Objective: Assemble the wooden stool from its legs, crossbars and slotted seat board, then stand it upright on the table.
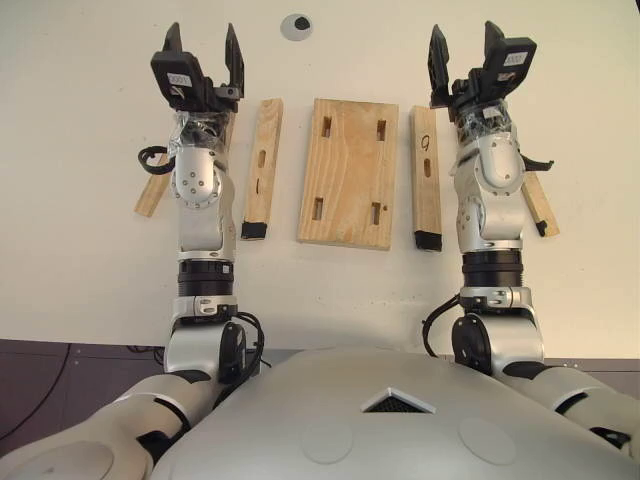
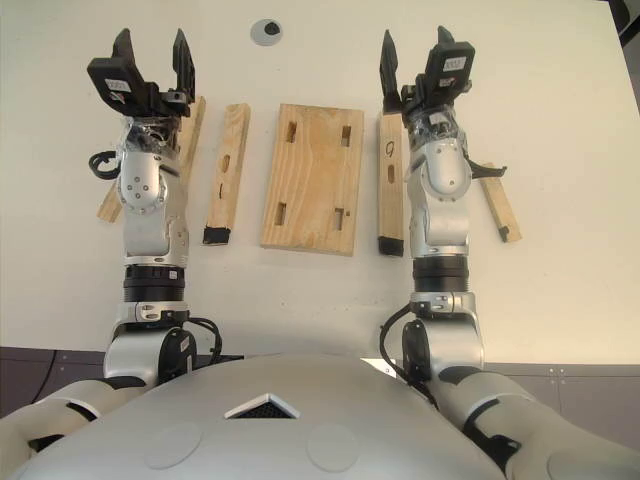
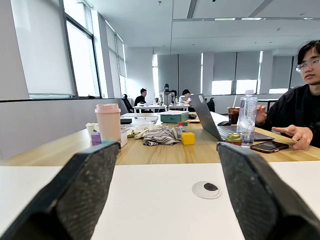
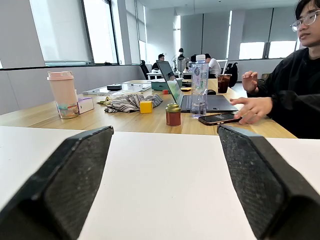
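The assembly is not yet begun, as far as I can judge. All the parts are lying flat and separate on the white surface [image 1: 80, 150]. The slotted seat board [image 1: 348, 172] is lying in the middle, with its four slots open and nothing standing in them. The left leg [image 1: 262, 165] is lying just beside it on one side and the right leg [image 1: 425, 175] on the other, each near the board but not touching it. Farther out, the left crossbar [image 1: 150, 195] and the right crossbar [image 1: 538, 210] are lying at a slant, each partly hidden by the arm above it.

The left gripper [image 1: 202, 40] is hovering over the far end of the left crossbar with its fingers wide apart and holding nothing. The right gripper [image 1: 465, 40] is hovering near the far end of the right leg, also with its fingers apart and nothing between them.

So every step is remaining: joining legs with crossbars, fitting them into the slots, and standing the stool upright.

As for writing, a hand-drawn mark [image 1: 425, 143] looking like a 9 is showing on the right leg. Small labels are sitting on both grippers, but their print is too small to read. A round grey cap [image 1: 296, 26] is sitting in the surface beyond the board, without writing I can see.
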